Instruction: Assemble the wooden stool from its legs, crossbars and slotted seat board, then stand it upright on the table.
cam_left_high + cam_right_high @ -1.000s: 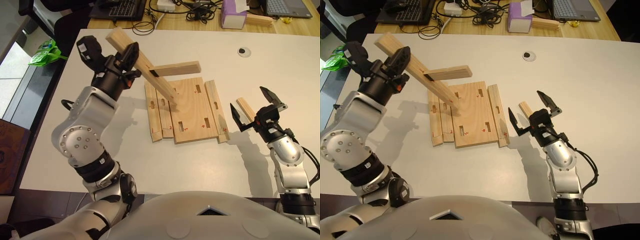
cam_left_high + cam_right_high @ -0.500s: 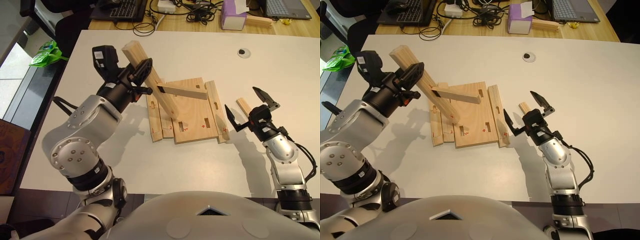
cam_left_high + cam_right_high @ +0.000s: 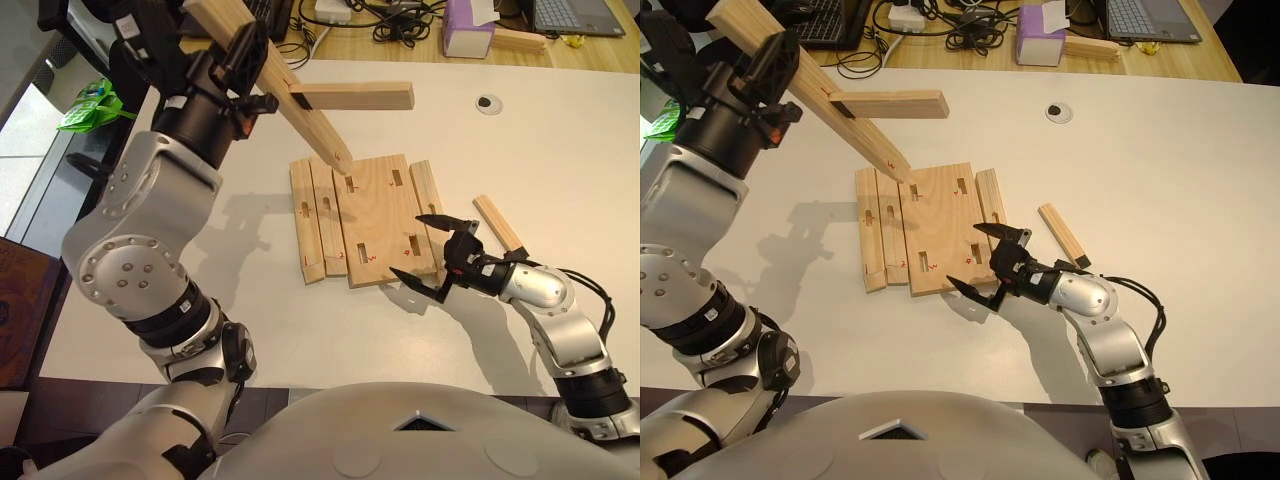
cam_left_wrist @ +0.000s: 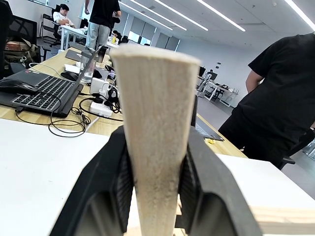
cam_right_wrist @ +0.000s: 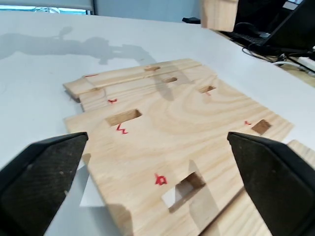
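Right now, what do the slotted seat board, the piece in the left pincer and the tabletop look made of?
Pale slotted seat board: bare light wood, possibly pine; grain shows, red marks by slots. Pale leg-and-crossbar piece in the left pincer: same raw wood, fibrous sawn end. White tabletop: smooth, matte, likely laminate; unsure.

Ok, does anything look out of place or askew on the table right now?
One wooden piece lies on the far desk beside the purple box, off the work table. A short piece lies alone, slanted, right of the seat board. Nothing looks damaged.
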Robot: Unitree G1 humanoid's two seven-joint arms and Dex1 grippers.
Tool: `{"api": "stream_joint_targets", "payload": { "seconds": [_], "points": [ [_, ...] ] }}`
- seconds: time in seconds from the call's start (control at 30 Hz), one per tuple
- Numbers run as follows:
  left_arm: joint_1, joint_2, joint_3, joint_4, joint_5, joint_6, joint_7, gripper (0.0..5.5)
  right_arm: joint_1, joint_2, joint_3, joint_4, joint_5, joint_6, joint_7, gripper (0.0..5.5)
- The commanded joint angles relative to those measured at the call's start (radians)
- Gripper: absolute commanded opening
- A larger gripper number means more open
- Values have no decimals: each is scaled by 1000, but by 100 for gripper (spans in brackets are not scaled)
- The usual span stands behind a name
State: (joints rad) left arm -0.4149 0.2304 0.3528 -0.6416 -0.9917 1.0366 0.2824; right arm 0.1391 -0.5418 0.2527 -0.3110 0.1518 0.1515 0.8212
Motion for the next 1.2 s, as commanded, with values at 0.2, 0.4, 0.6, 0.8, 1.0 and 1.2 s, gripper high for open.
{"api": "stream_joint_targets", "payload": {
  "seconds": [0.2, 0.4, 0.6, 0.8, 1.0, 1.2],
  "points": [
    [-25, -13, -15, 18, 3, -54, 40, 103, -200, -66, 184, 158, -303, -113, 21, 540],
    [-17, -21, -24, 24, 2, -76, 53, 103, -320, 21, 255, 370, -453, -198, -87, 540],
    [-10, -14, -40, 30, 20, -98, 55, 103, -335, 119, 282, 412, -486, -211, -183, 540],
    [78, 47, -141, -26, 108, -40, 38, 103, -347, 190, 258, 444, -515, -228, -313, 540],
    [142, 59, -173, -108, 138, 40, 73, 103, -242, 178, 87, 295, -396, -260, -381, 540],
    [101, -19, -160, -69, 172, 0, 104, 103, -72, 50, -126, 248, -343, -329, -423, 540]
  ]
}}
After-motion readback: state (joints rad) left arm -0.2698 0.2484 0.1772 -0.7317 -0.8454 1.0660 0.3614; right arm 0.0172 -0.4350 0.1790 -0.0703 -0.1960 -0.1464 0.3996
